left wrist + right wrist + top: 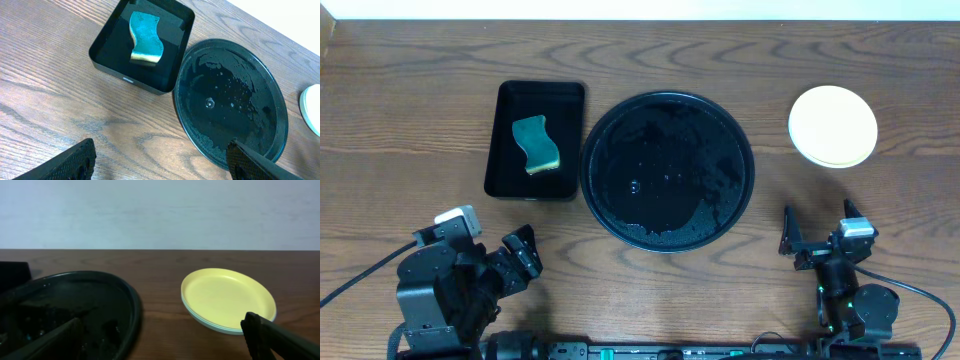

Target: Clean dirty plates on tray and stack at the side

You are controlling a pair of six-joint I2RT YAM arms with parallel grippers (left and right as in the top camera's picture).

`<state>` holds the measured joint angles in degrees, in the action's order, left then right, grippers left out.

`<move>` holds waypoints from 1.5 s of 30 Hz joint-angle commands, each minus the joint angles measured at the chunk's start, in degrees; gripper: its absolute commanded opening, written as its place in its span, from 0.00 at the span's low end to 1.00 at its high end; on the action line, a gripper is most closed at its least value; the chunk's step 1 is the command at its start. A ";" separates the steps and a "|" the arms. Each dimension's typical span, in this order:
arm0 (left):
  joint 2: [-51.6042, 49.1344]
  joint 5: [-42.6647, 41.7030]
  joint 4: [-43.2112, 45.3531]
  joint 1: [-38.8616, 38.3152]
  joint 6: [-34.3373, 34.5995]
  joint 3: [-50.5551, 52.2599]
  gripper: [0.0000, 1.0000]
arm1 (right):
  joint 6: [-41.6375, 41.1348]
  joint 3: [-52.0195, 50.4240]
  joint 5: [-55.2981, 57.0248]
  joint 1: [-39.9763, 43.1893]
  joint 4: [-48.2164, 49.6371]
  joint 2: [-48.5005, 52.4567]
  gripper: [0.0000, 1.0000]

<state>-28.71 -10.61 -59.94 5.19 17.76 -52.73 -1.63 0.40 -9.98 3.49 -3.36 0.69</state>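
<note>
You have the large round black tray (667,170) glossy and wet, droplets beading inside its raised rim. Right of it, well apart, the smooth shallow plates (833,125) sit stacked — pale yellow on top, mint beneath. Just beside its left rim, a rectangular black tray (500,150) holds a wavy teal sponge (537,144). On the round tray's near side, the left gripper (520,255) and right gripper (818,235) rest with fingers spread — grained wooden table (410,120) lies open around both.

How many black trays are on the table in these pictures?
2. The round tray lies in the middle of the table; the rectangular tray lies just left of it and holds a sponge. None seems hidden.
</note>
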 commanded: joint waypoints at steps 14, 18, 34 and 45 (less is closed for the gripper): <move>0.26 -0.52 -0.02 0.15 -0.57 0.13 0.84 | -0.02 -0.04 -1.42 0.22 -0.09 -0.37 0.99; 0.26 -0.52 -0.02 0.15 -0.57 0.13 0.84 | -0.02 -0.04 -1.42 0.22 -0.11 -0.37 0.99; 0.59 0.22 -3.23 -0.17 -1.66 0.57 0.84 | -0.02 -0.04 -1.42 0.22 -0.09 -0.37 0.99; 10.93 -0.94 14.62 -7.96 -6.58 17.86 0.84 | -0.02 -0.04 -1.44 0.22 -0.09 -0.37 0.99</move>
<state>-20.53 -10.92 -49.76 -1.78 14.20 -39.64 -1.67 0.38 -10.90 3.49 -3.18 0.69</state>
